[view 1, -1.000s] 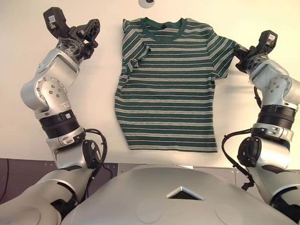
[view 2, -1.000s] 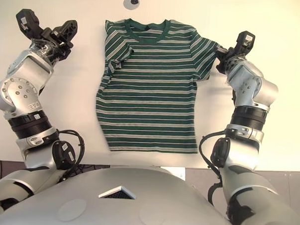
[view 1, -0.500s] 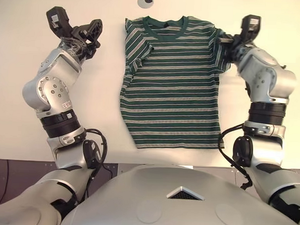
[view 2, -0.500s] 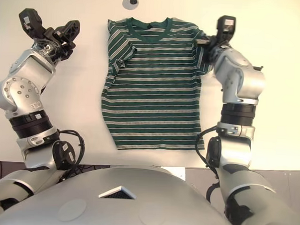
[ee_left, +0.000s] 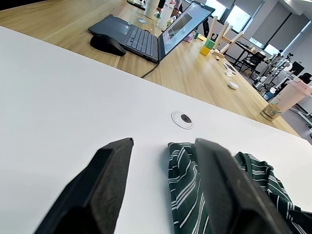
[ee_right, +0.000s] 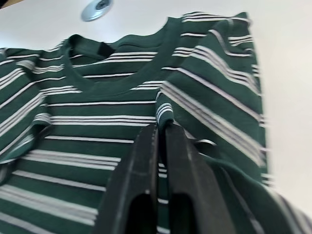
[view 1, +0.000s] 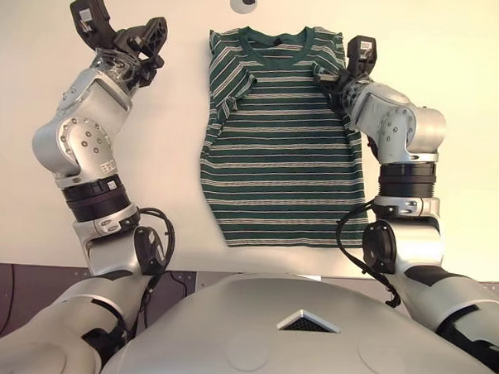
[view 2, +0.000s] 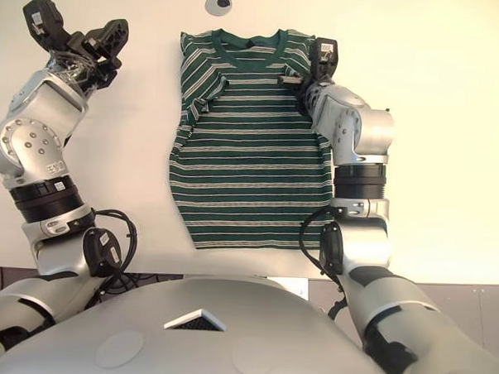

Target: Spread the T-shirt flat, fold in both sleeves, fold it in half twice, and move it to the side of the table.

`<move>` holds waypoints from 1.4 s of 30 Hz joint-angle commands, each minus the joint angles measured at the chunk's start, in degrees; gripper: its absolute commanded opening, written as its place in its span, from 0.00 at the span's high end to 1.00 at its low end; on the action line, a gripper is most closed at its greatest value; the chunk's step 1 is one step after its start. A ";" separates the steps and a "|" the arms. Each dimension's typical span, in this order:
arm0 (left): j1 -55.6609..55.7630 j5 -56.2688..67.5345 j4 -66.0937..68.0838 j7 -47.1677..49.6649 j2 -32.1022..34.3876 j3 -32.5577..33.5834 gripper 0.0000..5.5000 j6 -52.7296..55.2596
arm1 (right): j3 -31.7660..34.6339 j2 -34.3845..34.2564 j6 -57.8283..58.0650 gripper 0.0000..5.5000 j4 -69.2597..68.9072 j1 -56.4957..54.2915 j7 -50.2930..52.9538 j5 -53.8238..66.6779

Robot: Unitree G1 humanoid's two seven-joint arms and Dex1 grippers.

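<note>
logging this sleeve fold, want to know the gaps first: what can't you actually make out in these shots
- Eye views: the right pincer and its arm cover the T-shirt's gripped sleeve edge and side.
- Right wrist view: its fingers hide how much fabric is pinched.
- Left wrist view: the left pincer and the frame edge cut off most of the shirt.

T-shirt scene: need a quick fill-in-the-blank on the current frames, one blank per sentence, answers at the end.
1. The right claw is shut on the T-shirt's right ___.
2. The left claw is ___, over bare table beside the shirt.
3. A round grommet sits in the table just beyond the shirt's ___.
4. The shirt's stripes are white on ___.
Missing: sleeve; open; collar; green.
</note>
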State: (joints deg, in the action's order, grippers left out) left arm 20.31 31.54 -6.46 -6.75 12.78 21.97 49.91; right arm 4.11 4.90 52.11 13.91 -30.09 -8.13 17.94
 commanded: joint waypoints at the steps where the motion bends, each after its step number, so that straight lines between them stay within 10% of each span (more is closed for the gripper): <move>1: -0.35 0.07 -0.14 0.40 -0.02 -0.31 0.58 -0.14 | 0.13 0.17 4.41 0.87 -3.67 -0.84 -4.34 3.52; 15: -26.16 8.84 -18.48 -3.62 -0.44 1.86 0.58 7.89 | 12.91 19.26 15.90 0.87 -16.81 0.53 -24.39 22.32; 28: -39.61 -18.69 -14.97 -21.53 19.62 -31.94 0.58 -19.31 | 12.22 15.77 21.63 0.87 -25.64 5.64 -23.34 33.50; 42: -46.22 1.77 -26.61 -32.77 19.33 -28.82 0.58 -13.65 | 9.85 17.79 19.11 0.87 -24.31 5.78 -24.13 33.55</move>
State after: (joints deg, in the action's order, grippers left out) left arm -25.76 32.22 -31.28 -39.40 31.25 -6.55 34.53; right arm 14.73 21.24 71.78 -10.76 -23.76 -32.17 51.75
